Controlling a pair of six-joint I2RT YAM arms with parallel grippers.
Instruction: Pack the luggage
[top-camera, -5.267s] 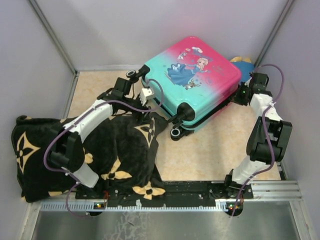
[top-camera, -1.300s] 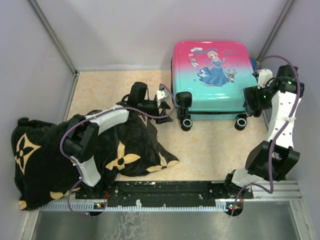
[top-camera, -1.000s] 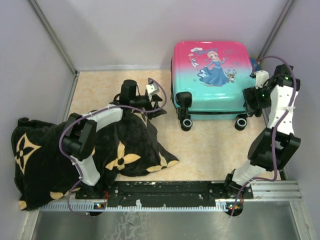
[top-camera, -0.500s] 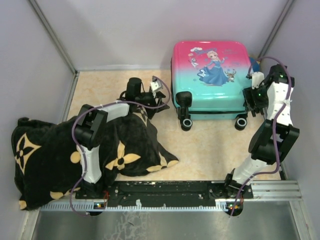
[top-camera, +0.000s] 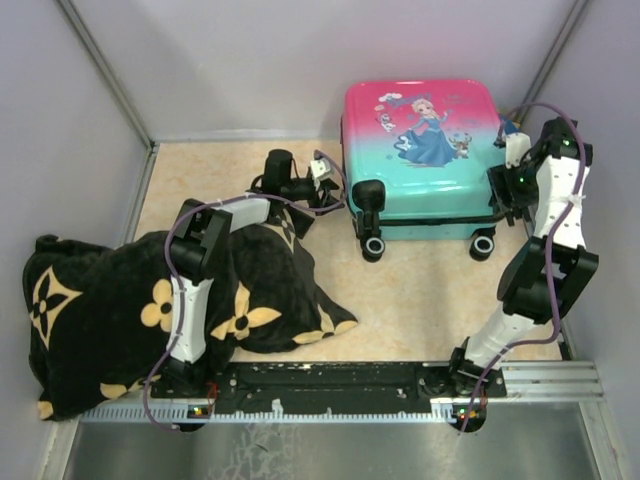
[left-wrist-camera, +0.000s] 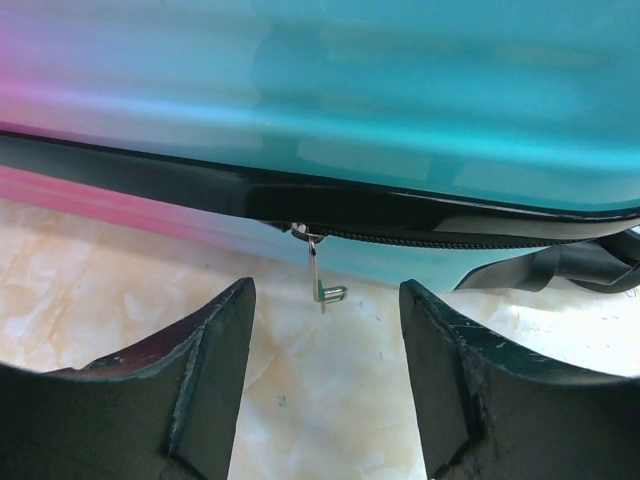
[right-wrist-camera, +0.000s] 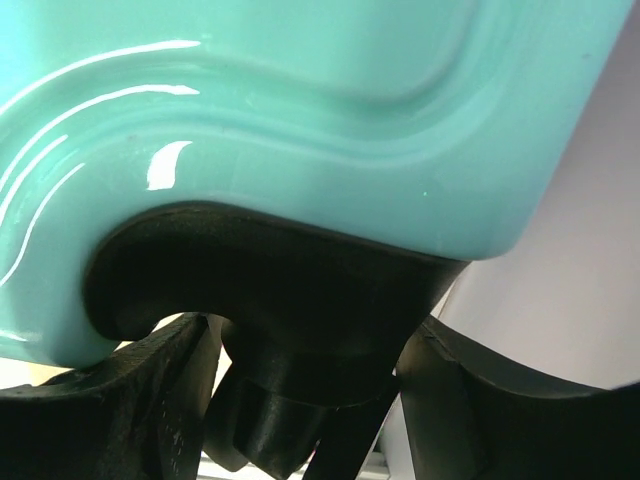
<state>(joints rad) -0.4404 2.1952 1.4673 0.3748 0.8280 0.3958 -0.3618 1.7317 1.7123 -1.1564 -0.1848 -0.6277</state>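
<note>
We see a little hard pink-and-teal suitcase (top-camera: 420, 150) lying flat at the far right of the tan stone-look surface (top-camera: 420, 300), close to the back wall. It is shut. Its top is pink at the far end and teal at the near end, with a cartoon princess in a blue dress on it. Two black wheels (top-camera: 374, 247) stick out at its near edge. A black zip band (left-wrist-camera: 450, 235) runs along its side, and a small silver zip tab (left-wrist-camera: 322, 285) hangs down from it.

The left pincer (left-wrist-camera: 325, 292) is at the suitcase's left side. Its two black fingers (left-wrist-camera: 215, 380) are spread apart and hold nothing. The zip tab hangs just ahead of the gap and touches neither finger.

The right pincer (right-wrist-camera: 305, 345) is at the suitcase's right near corner. Its fingers sit one on each side of a black wheel mount (right-wrist-camera: 300, 290) by the shiny teal shell. We cannot tell if they squeeze it.

A big soft black blanket with tan flowers (top-camera: 100, 310) lies in a heap at the near left.
</note>
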